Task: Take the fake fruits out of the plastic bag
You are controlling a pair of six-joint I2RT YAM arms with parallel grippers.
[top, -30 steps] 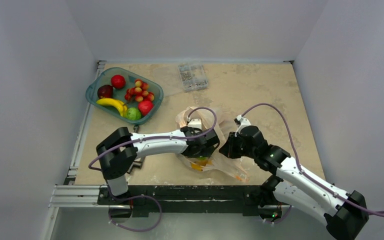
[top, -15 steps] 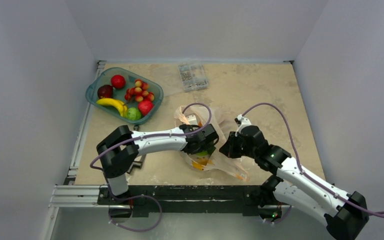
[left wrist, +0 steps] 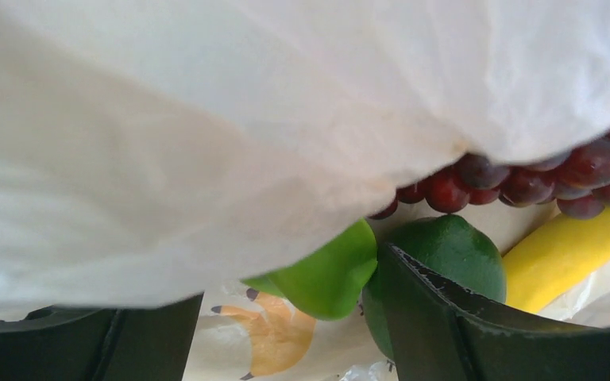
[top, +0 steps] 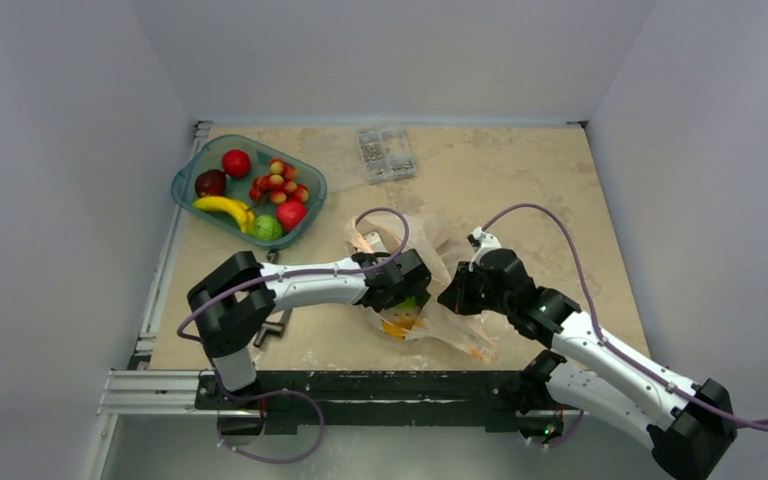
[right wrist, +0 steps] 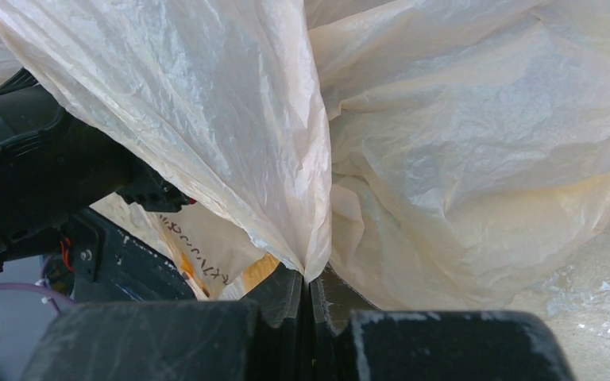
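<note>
The plastic bag [top: 438,243] lies crumpled at mid-table. My right gripper [top: 452,298] is shut on a fold of its film [right wrist: 318,190] and holds it up. My left gripper [top: 415,296] is inside the bag's mouth, open. In the left wrist view a light green fruit [left wrist: 330,274] sits between its fingers [left wrist: 445,317], touching the right one only. A dark green lime [left wrist: 453,250] lies behind that finger. A dark red grape cluster [left wrist: 524,181] and a yellow banana [left wrist: 564,254] lie further in. Bag film [left wrist: 206,135] drapes over the top of this view.
A teal tray [top: 186,178] at the far left holds apples, a banana [top: 222,206], a lime and a cherry bunch [top: 280,182]. A clear box of small parts [top: 385,152] stands at the back. A grey metal clamp [top: 276,327] lies by the left arm.
My left gripper has shifted slightly toward the back of the table inside the bag, and the bag's upper film has spread a little. The right gripper has kept its hold in place.
</note>
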